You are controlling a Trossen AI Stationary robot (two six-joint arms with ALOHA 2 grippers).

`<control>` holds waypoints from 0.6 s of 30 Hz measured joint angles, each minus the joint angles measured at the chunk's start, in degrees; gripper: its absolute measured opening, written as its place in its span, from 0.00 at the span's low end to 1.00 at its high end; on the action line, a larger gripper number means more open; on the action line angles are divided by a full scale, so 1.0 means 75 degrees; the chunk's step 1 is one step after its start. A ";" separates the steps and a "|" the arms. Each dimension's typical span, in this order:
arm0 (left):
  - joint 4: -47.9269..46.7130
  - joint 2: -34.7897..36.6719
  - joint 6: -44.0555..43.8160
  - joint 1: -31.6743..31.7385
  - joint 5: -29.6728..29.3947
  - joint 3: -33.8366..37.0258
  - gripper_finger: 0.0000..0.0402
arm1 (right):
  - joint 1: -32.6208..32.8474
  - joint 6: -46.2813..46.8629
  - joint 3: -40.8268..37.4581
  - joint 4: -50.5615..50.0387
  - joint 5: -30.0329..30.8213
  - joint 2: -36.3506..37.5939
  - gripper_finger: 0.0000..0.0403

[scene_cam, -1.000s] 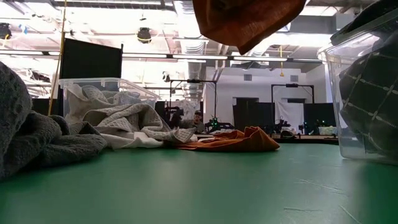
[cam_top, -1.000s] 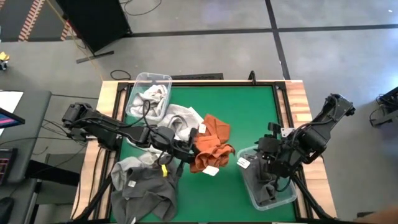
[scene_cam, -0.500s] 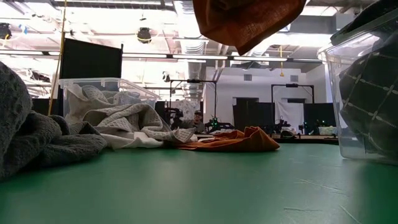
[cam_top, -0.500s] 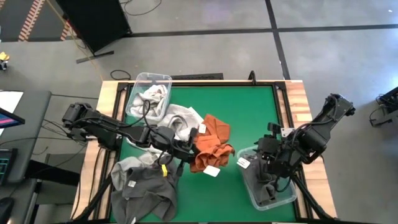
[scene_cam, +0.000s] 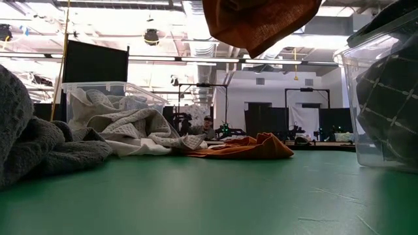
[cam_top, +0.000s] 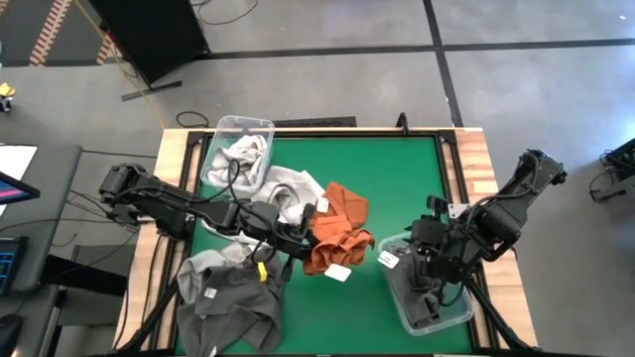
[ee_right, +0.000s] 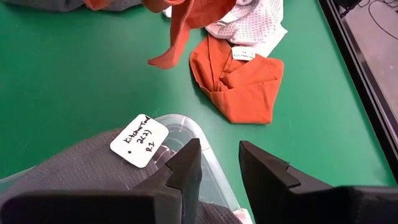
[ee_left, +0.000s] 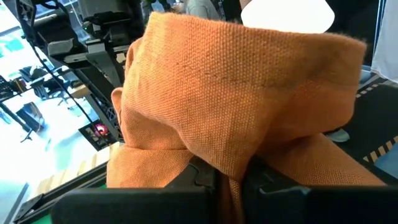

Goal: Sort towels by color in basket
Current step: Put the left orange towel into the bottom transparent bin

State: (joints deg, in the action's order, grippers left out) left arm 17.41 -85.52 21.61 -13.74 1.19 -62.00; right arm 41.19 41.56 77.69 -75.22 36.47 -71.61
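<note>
My left gripper (cam_top: 301, 238) reaches level over the table's middle and is shut on a rust orange towel (cam_top: 332, 250), which hangs high in the low view (scene_cam: 261, 23). A second orange towel (cam_top: 344, 203) lies flat on the green mat beside pale towels (cam_top: 288, 188). Dark grey towels (cam_top: 228, 297) are heaped at the near left. My right gripper (ee_right: 219, 171) stands open, tilted down, above the near-right clear basket (cam_top: 429, 297), which holds a dark grey towel (ee_right: 74, 174) with a white label. My left gripper pinches a bunched fold of the orange towel (ee_left: 227, 163) between its two fingers, several layers gathered together. The fingers come level from the table's left. The towel bulges past the fingers and hangs below them, its lowest corner (scene_cam: 256, 51) clear of the mat.
A clear basket (cam_top: 238, 149) at the far left holds white and pale grey towels. Bare green mat lies between the orange towel and the right basket. Wooden table edges run along the left and right sides.
</note>
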 joint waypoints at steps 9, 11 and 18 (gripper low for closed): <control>0.0001 0.0000 -0.0002 0.0000 0.0000 0.0000 0.03 | 0.0000 -0.0003 -0.0003 0.0036 0.0003 0.0000 0.34; 0.0003 0.0000 -0.0028 0.0001 0.0000 0.0000 0.03 | 0.0000 -0.0003 -0.0002 0.0037 0.0003 0.0000 0.34; 0.0009 0.0000 -0.0089 0.0001 0.0000 0.0000 0.03 | 0.0000 -0.0026 -0.0001 0.0035 0.0003 0.0000 0.34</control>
State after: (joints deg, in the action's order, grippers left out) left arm 17.47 -85.52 20.93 -13.73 1.19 -62.00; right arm 41.19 41.36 77.69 -74.96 36.49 -71.61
